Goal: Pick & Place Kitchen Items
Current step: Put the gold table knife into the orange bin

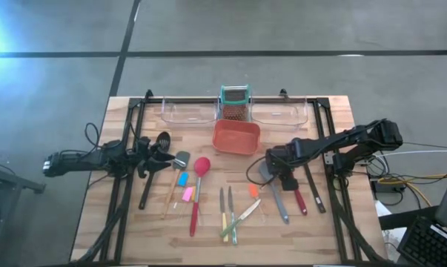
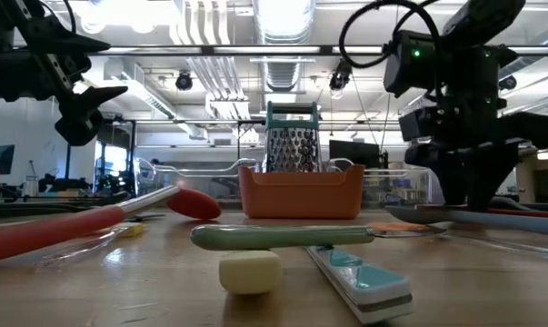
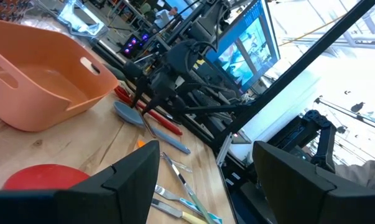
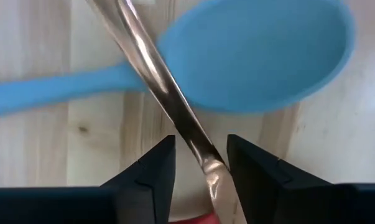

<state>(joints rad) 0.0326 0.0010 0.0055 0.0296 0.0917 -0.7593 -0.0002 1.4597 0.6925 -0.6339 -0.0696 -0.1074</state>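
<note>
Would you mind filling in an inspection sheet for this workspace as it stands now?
Surface: wooden table, dark frame rails.
Job's things: utensils lie in a row; red spoon, black spoon, blue spoon, knives near the front edge.
Clutter: orange bin, box grater, clear trays at the back.
End effectors: left end effector open over the black spoon; right end effector straddles a metal utensil shaft crossing the blue spoon.
Cables: wires beside the table's right edge.
Surroundings: monitors, ceiling lights.
</note>
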